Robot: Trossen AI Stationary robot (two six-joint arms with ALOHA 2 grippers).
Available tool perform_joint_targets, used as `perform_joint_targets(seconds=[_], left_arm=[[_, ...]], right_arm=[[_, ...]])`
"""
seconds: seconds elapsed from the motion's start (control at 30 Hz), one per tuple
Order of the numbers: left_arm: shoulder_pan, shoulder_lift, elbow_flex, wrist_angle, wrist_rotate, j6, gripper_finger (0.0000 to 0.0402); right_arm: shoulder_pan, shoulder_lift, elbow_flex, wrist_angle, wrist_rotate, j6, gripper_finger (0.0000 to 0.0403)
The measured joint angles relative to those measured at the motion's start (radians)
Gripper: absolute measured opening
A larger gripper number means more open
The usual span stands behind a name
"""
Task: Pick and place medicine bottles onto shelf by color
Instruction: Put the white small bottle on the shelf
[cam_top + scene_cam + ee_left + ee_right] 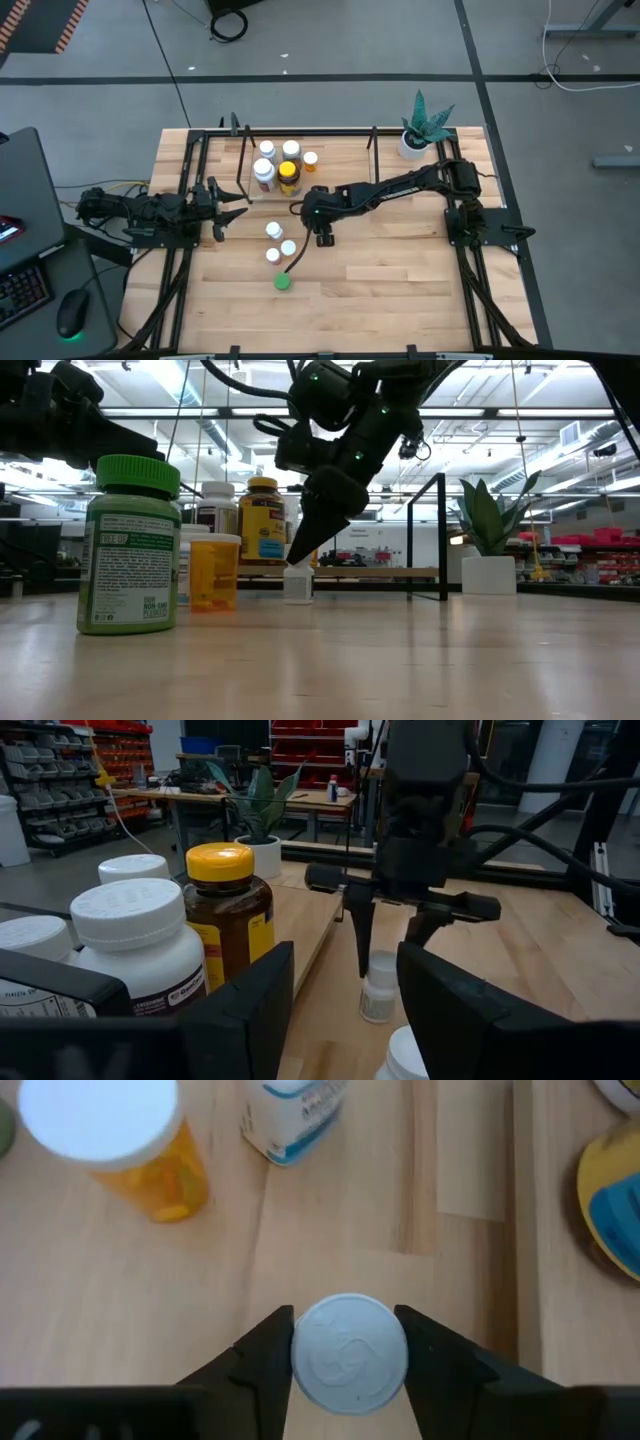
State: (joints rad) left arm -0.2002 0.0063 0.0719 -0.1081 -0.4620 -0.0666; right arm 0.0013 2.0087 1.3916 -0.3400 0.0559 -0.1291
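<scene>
My right gripper (322, 236) reaches from the right to the table's middle and points down over a small white bottle (350, 1352), shut on it. The bottle stands on the table just in front of the shelf (306, 130), a black rod frame with a light wood base (300, 925). On the shelf stand white bottles (265, 172), an amber one with a yellow cap (225, 915) and a small orange one (310, 159). Three white-capped bottles (280, 243) and a green bottle (283, 282) stand on the table nearer the front. My left gripper (232, 212) waits open left of the shelf. My right gripper holds the small white bottle by its round cap (306, 1342), pinched between the two fingers (262, 1360), one on each side. The fingers come from above, pointing down with a slight slant. The bottle stands upright with its base on the table (297, 596).
A potted plant (424, 128) stands at the table's far right corner. An orange bottle (150, 1160) and a white one (295, 1115) stand close to the held bottle. The green bottle (128, 545) is nearest the front edge. Bare wood lies right of my right gripper.
</scene>
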Motion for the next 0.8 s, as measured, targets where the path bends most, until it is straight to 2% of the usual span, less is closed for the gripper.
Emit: perform_joint_targets(seconds=[0.23, 0.43, 0.6, 0.8], left_arm=[[0.0, 0.0, 0.0, 0.0, 0.0, 0.0, 0.0182], [0.0, 0.0, 0.0, 0.003, 0.0, 0.0, 0.0185], [0.0, 0.0, 0.0, 0.0, 0.0, 0.0, 0.0187], [0.0, 0.0, 0.0, 0.0, 0.0, 0.0, 0.0181]], right_arm=[[-0.006, -0.025, 0.088, -0.155, 0.001, -0.002, 0.0181], [-0.03, -0.119, 0.115, -0.198, 0.003, -0.021, 0.0173], [-0.083, -0.203, 0.117, -0.212, 0.053, -0.028, 0.0175], [-0.199, -0.233, 0.105, -0.214, 0.057, -0.028, 0.0179]])
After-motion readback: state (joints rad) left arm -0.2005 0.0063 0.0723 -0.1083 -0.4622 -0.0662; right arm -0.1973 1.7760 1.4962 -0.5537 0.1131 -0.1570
